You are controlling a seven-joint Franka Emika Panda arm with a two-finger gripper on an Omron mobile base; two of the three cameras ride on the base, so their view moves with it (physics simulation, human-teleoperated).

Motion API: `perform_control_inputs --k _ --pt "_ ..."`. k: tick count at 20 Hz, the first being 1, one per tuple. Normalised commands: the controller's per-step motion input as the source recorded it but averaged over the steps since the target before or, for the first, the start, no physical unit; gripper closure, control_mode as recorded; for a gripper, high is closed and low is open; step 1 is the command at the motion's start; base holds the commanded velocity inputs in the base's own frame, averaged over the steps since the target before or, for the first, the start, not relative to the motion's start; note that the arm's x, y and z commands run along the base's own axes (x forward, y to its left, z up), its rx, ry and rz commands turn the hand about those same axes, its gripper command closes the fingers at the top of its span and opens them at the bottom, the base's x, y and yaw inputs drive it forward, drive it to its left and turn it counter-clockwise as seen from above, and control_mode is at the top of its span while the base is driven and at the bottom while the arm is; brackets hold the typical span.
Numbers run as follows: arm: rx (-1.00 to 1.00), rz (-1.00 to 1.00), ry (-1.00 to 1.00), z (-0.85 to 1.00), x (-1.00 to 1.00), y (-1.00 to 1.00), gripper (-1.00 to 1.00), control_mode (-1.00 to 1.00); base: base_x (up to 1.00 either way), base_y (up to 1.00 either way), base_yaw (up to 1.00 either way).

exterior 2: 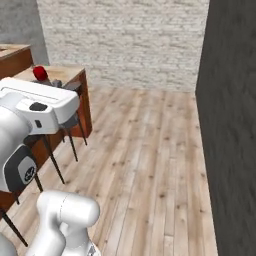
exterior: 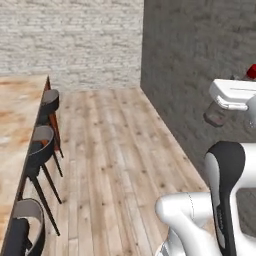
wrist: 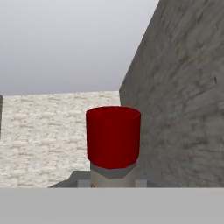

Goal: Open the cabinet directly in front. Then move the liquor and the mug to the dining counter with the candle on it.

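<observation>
Liquor (wrist: 113,144) sits right at the claw in hand view; red cap fills centre frame, grey neck just below it, w/ grey finger parts either side of the neck; claw looks narrowed on the bottle, probably gripping it, though the pads themselves aren't clear. Red cap also peeks past the white hand in left base view (exterior: 251,72) and right base view (exterior 2: 40,73). Dining counter (exterior: 17,115) runs along the left w/ black stools (exterior: 42,145) beside it; plank floor (exterior 2: 150,165) between counter & dark grey wall (exterior 2: 232,125).
</observation>
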Motion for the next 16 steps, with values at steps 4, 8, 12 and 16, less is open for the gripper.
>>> perform_control_inputs --k 4,8,12,16 --pt "0.00 0.00 0.00 0.00 0.00 0.00 1.00 1.00 1.00 -0.41 0.24" --pt "0.00 0.00 0.00 0.00 0.00 0.00 1.00 1.00 0.91 -0.30 0.59" --pt "0.00 0.00 0.00 0.00 0.00 0.00 1.00 1.00 0.01 0.00 0.99" --pt "0.00 0.00 0.00 0.00 0.00 0.00 1.00 1.00 -0.05 0.00 1.00"
